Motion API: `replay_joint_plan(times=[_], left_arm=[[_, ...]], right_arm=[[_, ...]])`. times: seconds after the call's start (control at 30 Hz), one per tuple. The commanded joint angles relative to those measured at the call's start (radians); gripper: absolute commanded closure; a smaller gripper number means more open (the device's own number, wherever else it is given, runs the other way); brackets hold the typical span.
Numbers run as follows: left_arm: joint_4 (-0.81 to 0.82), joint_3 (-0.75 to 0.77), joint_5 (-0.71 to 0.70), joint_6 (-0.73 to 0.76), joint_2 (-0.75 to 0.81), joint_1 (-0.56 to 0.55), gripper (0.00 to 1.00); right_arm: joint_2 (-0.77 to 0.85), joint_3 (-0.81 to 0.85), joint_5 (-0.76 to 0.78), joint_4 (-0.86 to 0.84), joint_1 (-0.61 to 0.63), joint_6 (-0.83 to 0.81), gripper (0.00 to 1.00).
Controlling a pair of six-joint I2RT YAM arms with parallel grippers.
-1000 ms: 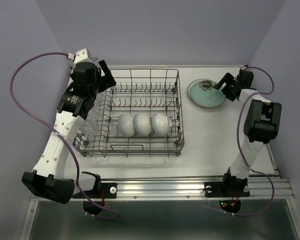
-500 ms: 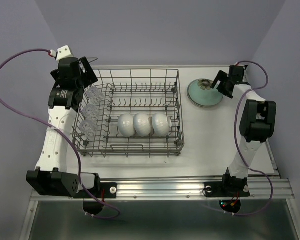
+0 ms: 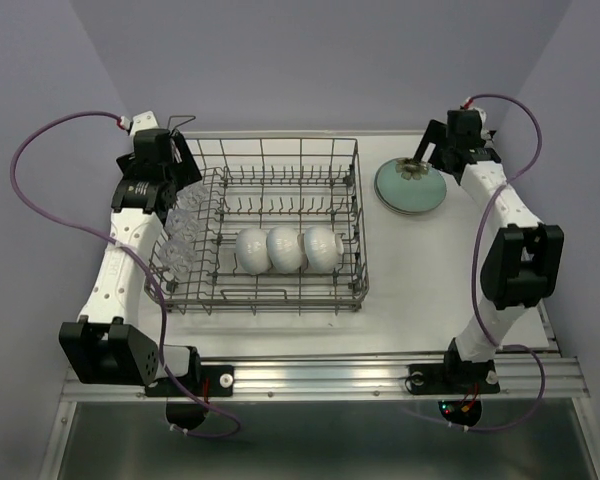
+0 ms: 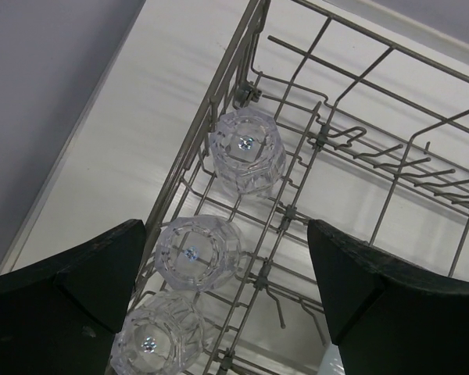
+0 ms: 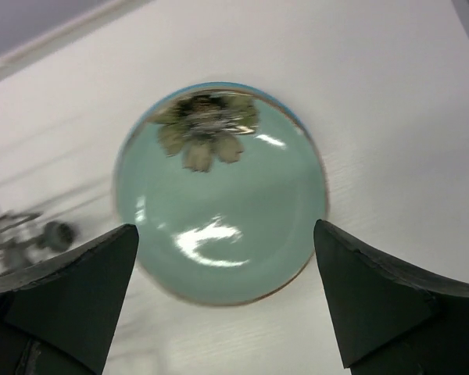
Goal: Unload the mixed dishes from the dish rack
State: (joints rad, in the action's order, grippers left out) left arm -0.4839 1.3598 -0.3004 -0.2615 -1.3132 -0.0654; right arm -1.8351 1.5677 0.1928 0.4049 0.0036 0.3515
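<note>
The grey wire dish rack (image 3: 358, 215) stands mid-table and holds three white bowls (image 3: 286, 249) in a row and several clear textured glasses (image 3: 180, 235) along its left side. In the left wrist view the glasses (image 4: 246, 151) stand upside down between the rack wires (image 4: 320, 141). My left gripper (image 3: 175, 160) hovers open and empty above the rack's far left corner. A pale green plate (image 3: 410, 186) with a dark floral mark lies on the table right of the rack. My right gripper (image 3: 432, 150) is open and empty above it, the plate (image 5: 219, 195) showing between the fingers.
The white table (image 3: 420, 290) ends at a metal rail along the near edge. Purple walls close in on the left, back and right. Purple cables loop off both arms.
My left gripper has swung from over the rack's left side out to the left, then back over the far left corner. My right gripper has lifted away from the plate toward the far edge.
</note>
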Motion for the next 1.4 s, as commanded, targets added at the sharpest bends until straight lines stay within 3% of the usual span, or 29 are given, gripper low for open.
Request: replay_joint_plan(times=[0.0,0.2,0.5,0.6,0.63,0.9,1.17,1.37], left_arm=[[0.056,-0.033,-0.025,-0.005,0.002,0.012,0.06],[0.082,-0.071,-0.06,0.004,0.0,0.019,0.1],[0.13,-0.06,-0.022,0.08,-0.012,0.056,0.11],[0.162,-0.096,0.001,0.099,-0.012,0.056,0.22],[0.172,-0.102,0.003,0.1,-0.012,0.056,0.31],[0.215,-0.154,-0.014,0.128,-0.027,0.056,0.57],[0.214,-0.162,-0.032,0.12,-0.041,0.058,0.8],[0.22,-0.169,-0.037,0.125,-0.04,0.056,0.83]], right_arm=[[0.244,-0.015,0.005,0.035,0.18,-0.058,0.0],[0.375,-0.037,-0.012,0.101,0.438,-0.086,0.0],[0.3,-0.043,0.025,0.147,0.634,-0.049,0.0],[0.251,-0.008,0.112,0.196,0.732,-0.059,0.0],[0.238,0.003,0.131,0.212,0.751,-0.057,0.0],[0.195,-0.001,0.252,0.323,0.898,-0.02,0.0],[0.152,-0.018,0.329,0.365,0.929,0.056,0.0],[0.122,-0.023,0.281,0.325,0.938,0.058,0.0]])
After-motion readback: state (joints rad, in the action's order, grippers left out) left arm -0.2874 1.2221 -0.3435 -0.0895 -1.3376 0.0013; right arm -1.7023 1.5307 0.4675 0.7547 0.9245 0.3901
